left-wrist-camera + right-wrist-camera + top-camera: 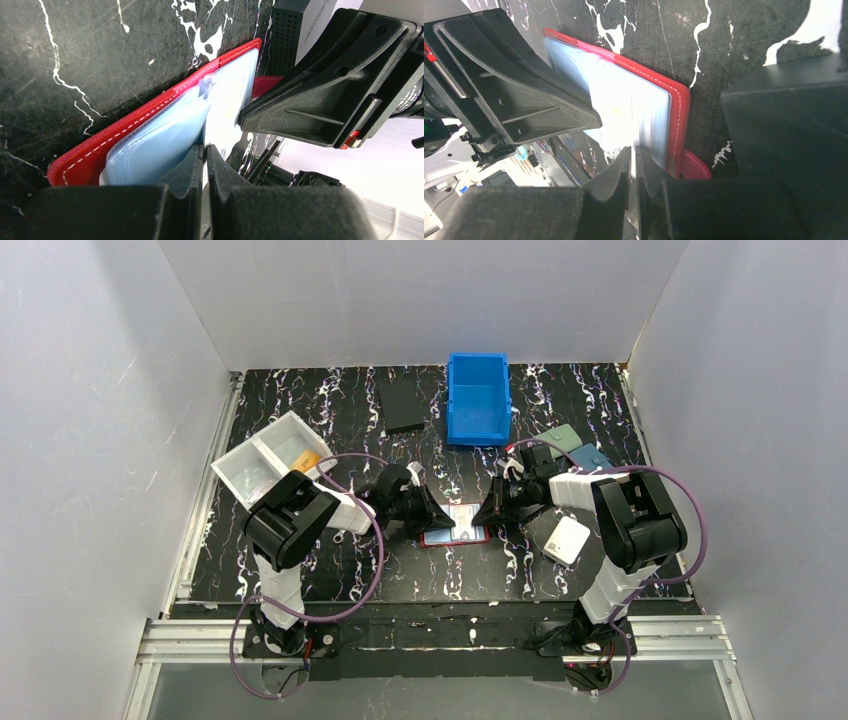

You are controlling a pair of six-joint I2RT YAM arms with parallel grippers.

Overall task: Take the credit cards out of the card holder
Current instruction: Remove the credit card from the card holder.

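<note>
Both my left claw and right claw flank the open red card holder lying between them; left wrist: left clenched on a thin pale edge, card or pocket unclear; right wrist: right pinched likewise; cards likely stiff and slick, so grip an exposed edge.

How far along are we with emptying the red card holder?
Done: an orange card seems to lie in the white tray. In hand: the card holder lies open, and the left fingers and right fingers both pinch thin pale edges inside it; card or pocket, I cannot tell. Left: a whitish card looks not yet out of its pocket.
</note>
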